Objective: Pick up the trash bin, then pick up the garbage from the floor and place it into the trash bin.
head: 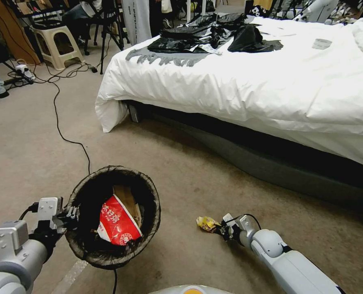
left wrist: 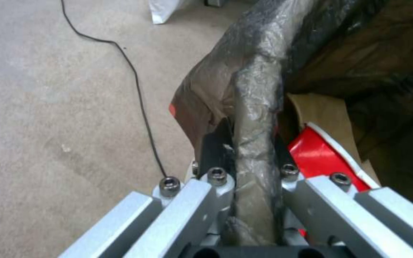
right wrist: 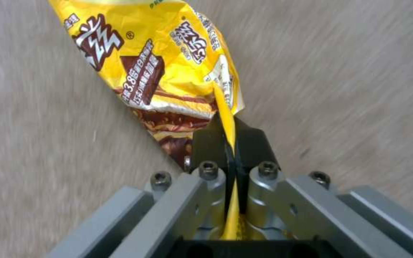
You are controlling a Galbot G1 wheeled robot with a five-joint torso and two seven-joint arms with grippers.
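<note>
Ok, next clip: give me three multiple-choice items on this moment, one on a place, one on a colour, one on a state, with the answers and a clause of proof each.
1. Where does the left gripper grip the bin?
A. its rim
B. its base
C. a side handle

2. What colour is the packet in the right gripper?
A. green
B. yellow
C. blue

3. What state is the bin in?
A. empty
B. lying tipped over on the bed
C. already holding a red-and-white wrapper

Answers:
1. A, the left wrist view shows the fingers shut on the bag-covered rim.
2. B, the right wrist view shows yellow foil pinched between the pads.
3. C, the head view shows the wrapper inside.
</note>
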